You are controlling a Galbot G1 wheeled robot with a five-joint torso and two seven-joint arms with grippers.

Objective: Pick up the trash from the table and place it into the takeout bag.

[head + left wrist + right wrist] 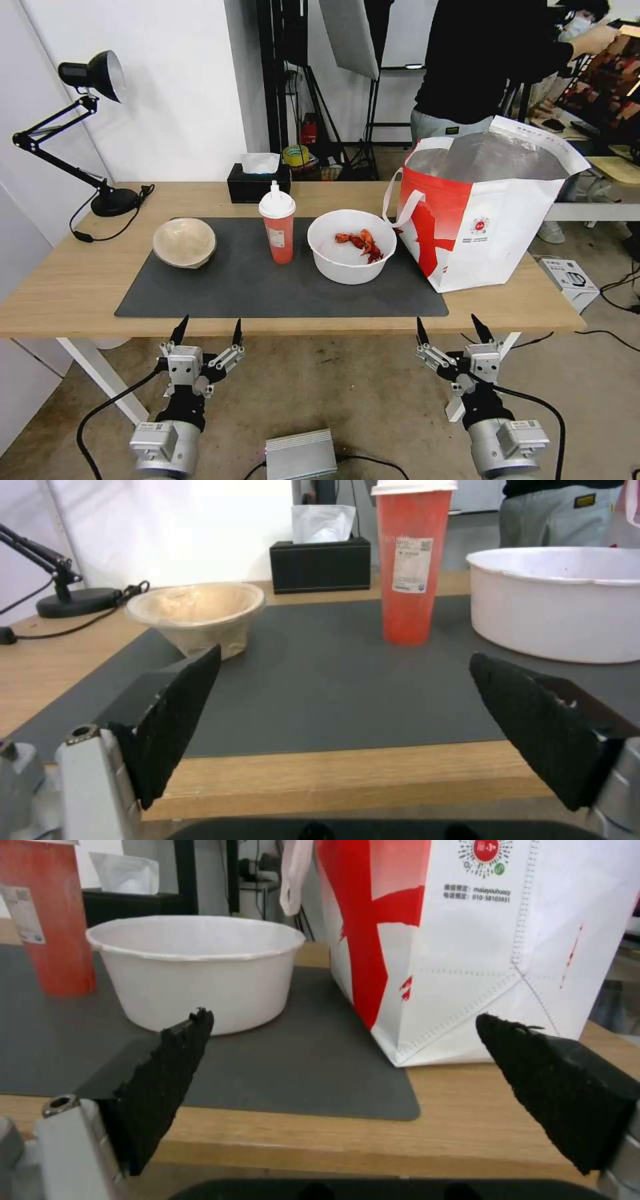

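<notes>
Left tool (207, 328) and right tool (448, 325) are hovering just off the worktop (80, 280) near edge, jaws spread, holding nothing. Beyond, beige bowl (185, 242), red cup (277, 225) and white bowl (351, 246) are sitting spaced apart on the grey mat (267, 287). Takeout bag (483, 220) is standing open just beside the white bowl, overhanging the mat's right edge.

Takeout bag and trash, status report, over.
Both end effectors, left and right, open, short of table. Beige bowl, red cup, crayfish bowl on mat. Takeout bag open, unobstructed.
</notes>
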